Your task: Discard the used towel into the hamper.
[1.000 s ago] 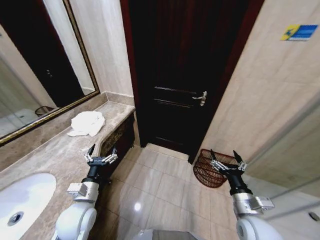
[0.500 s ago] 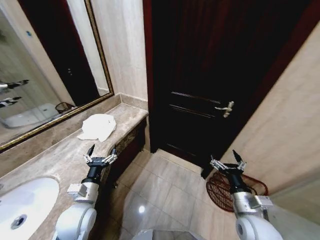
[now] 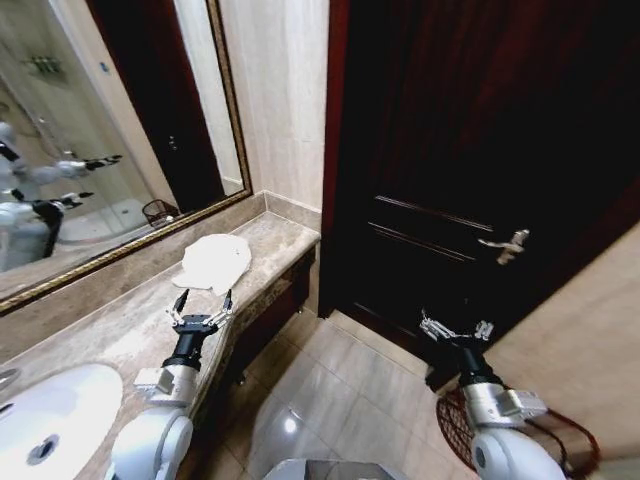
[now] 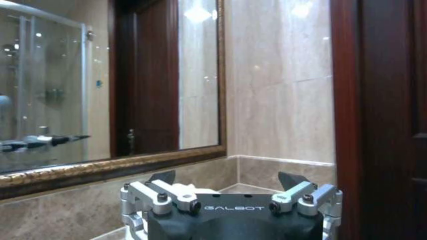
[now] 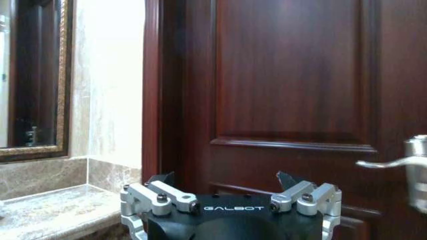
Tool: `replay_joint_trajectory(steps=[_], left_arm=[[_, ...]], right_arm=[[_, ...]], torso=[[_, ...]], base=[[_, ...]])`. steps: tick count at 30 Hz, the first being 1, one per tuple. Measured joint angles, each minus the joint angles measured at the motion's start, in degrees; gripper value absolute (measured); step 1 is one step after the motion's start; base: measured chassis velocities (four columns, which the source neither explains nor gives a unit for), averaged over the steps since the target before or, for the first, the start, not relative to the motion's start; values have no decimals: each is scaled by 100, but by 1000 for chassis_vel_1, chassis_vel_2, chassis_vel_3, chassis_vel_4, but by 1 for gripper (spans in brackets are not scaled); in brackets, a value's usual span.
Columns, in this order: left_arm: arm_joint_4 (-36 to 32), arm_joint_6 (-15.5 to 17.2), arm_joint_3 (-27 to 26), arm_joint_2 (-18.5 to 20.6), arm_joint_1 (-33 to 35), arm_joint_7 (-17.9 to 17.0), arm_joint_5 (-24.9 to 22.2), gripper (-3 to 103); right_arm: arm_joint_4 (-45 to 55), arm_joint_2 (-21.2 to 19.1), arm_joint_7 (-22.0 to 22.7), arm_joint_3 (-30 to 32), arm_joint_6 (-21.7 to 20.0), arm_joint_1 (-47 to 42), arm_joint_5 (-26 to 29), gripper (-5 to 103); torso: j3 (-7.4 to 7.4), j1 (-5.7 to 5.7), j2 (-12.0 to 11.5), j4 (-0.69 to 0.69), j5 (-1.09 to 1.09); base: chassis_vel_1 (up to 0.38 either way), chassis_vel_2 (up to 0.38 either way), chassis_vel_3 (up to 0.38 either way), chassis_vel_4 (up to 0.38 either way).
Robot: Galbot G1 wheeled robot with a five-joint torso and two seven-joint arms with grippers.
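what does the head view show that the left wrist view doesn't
Head view only: the sink, the hamper on the floor behind the right hand, and the door handle.

Left wrist view only: nothing notable beyond a closer look along the wall.

Shared: the white towel lying on the counter, the open, empty left hand, the gold-framed mirror and the dark door.

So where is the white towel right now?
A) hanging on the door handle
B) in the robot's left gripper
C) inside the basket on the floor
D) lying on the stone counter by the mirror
D: the towel lies crumpled on the counter just ahead of the open, empty left gripper, far from the hamper on the floor.
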Motion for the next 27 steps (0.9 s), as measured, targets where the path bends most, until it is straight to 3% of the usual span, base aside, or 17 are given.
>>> replay_joint_trajectory(steps=[12,20,25,27], left_arm=[[78,-18,3,-17,-8,-67,2,100],[98,-1,10,-5,-64,-257,-7,100],[58,240,50,99,-179,-373,-86,100],[6,483,54,186,-224,-477,-163,100]], right_arm=[[-33,-20,96,-37,-47,44,-17,100],[-23,-135,587,-91,-111,132,4,100],[19,-160,662,-85,-198,181,14,100],[24,-144,662,-88,-202,165,4,100]], torso=[[0,1,0,1,0],[1,3,-1,0,1],[1,3,-1,-2,0],[0,0,-1,-1,0]], base=[[-110,228,226,-104],[-130,148,164,-146],[-36,28,10,-8],[14,1,-27,-7]])
